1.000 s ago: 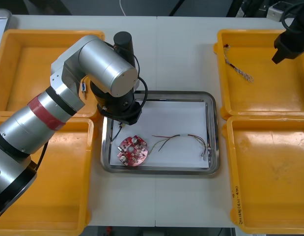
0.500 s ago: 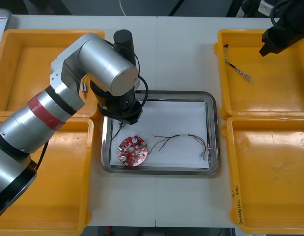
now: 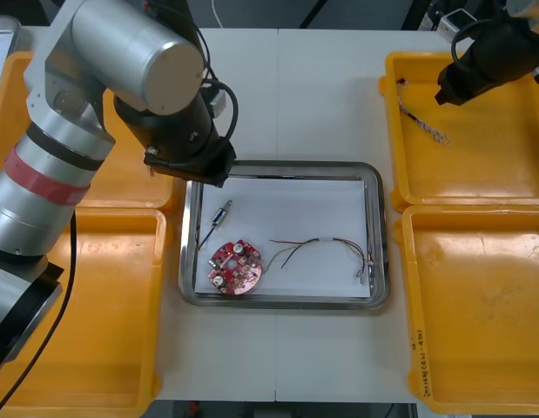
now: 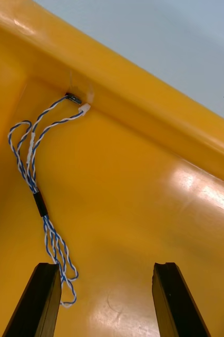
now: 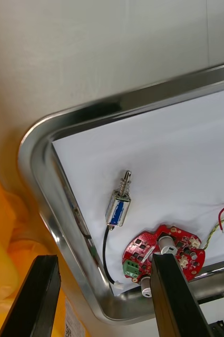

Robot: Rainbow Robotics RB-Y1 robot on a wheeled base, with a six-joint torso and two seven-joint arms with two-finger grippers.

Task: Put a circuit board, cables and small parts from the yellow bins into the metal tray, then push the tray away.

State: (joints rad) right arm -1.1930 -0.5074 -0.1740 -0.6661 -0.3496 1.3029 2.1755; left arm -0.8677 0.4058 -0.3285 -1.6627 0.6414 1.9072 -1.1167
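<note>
The tray holds a circuit board, a red and yellow cable and a small metal part. The left end effector is wide and empty above the tray's corner. The right end effector, also wide, hovers over the twisted cable in its bin. That cable, another small metal part in the back left bin and the push are left to do.

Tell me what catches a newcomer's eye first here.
The big silver left arm stands out, its left gripper open above the left end of the metal tray, where a small metal part lies near a round red circuit board. Then the right gripper, open over a twisted blue and white cable in the far right yellow bin.
</note>
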